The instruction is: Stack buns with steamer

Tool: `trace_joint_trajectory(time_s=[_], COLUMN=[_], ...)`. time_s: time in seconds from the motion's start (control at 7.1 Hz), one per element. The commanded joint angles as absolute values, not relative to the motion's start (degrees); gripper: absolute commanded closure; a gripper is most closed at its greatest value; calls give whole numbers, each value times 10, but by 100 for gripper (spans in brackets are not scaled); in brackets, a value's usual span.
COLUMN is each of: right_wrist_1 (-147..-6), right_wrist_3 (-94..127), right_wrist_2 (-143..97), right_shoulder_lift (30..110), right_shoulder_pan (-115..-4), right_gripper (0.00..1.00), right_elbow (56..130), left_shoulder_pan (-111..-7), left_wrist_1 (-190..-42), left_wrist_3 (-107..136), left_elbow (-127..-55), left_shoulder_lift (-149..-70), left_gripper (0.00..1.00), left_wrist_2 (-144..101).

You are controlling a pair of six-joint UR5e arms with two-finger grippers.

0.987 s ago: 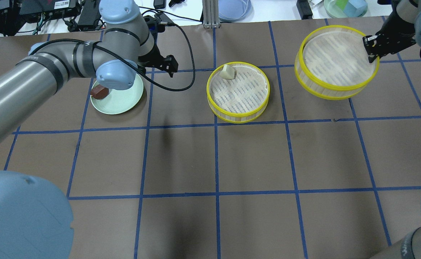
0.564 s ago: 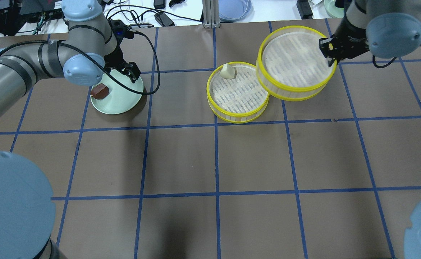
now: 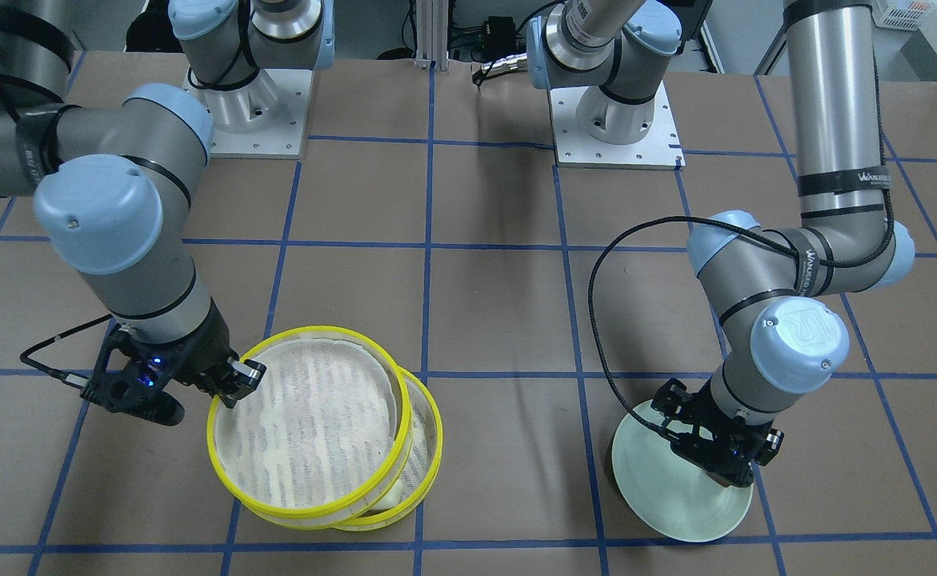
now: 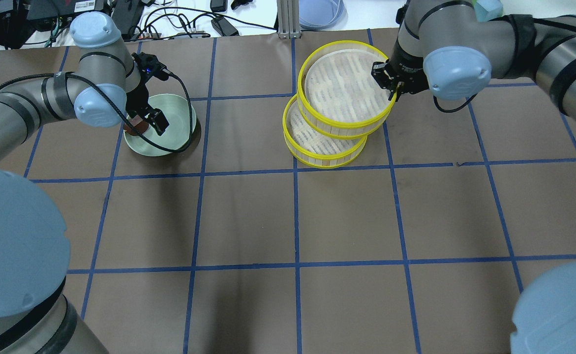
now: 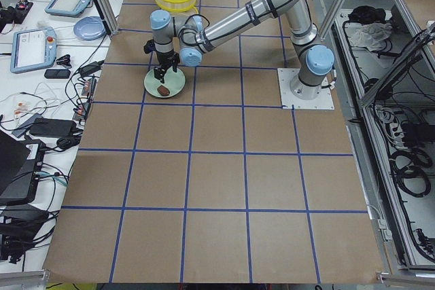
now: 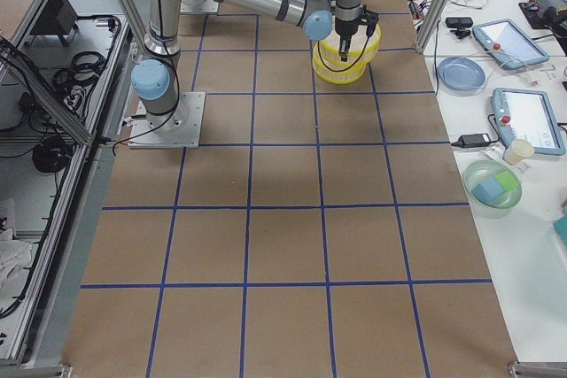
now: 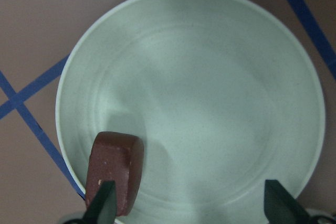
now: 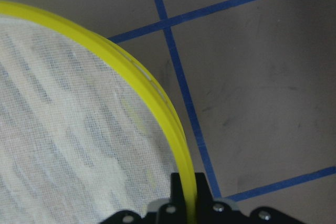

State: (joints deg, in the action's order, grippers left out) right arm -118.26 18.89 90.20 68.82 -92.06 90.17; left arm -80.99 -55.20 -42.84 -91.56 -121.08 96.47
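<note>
My right gripper [image 4: 390, 83] is shut on the yellow rim of the upper steamer tier [image 4: 344, 91] and holds it tilted, overlapping the lower tier [image 4: 317, 145]. The grip also shows in the front view [image 3: 236, 384] and in the right wrist view [image 8: 189, 203]. The cream bun is hidden under the held tier. My left gripper [image 4: 145, 123] is open above the pale green plate [image 4: 174, 123]. In the left wrist view its fingers [image 7: 105, 205] stand wide apart, one over the end of the dark reddish-brown bun [image 7: 115, 171], which lies at the plate's [image 7: 210, 77] edge.
A metal post [image 4: 288, 19] and a blue dish [image 4: 319, 12] stand beyond the table's far edge, with cables at the far left. A side bench holds tablets and a green bowl [image 6: 493, 185]. Blue tape lines grid the brown table.
My right gripper has carried the steamer tier leftward, over the lower tier, covering the cream bun. My left gripper has moved left over the plate, toward the brown bun.
</note>
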Motion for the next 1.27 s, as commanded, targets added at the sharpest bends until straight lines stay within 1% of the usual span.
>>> trace_joint_trajectory(time_s=[0.0, 0.28, 0.42, 0.7, 0.85, 0.99, 1.13], right_wrist_1=[-1187, -1183, -1182, -1179, -1181, -1181, -1182], right_wrist_3=[237, 243, 244, 245, 245, 245, 249], right_wrist_2=[902, 902, 902, 901, 901, 901, 901], right_shoulder_lift=[668, 657, 657, 657, 656, 651, 650], right_shoulder_pan=[-942, -944, -944, -944, -944, -944, -945], right_gripper=[100, 100, 100, 100, 100, 100, 100], right_elbow=[902, 903, 904, 911, 914, 914, 914], left_shoulder_pan=[-799, -792, -792, -792, -792, -792, -792], left_wrist_1=[-547, -541, -538, -537, -536, -515, -512], left_wrist_3=[-455, -479, -479, -480, -480, -481, -480], left_elbow=[-917, -914, -910, -906, -905, -905, -905], left_shoulder_lift=[-1230, -1234, -1237, -1239, -1240, -1240, -1240], left_gripper=[0, 2, 6, 39, 76, 100, 100], left_wrist_2=[994, 991, 991, 991, 991, 993, 993])
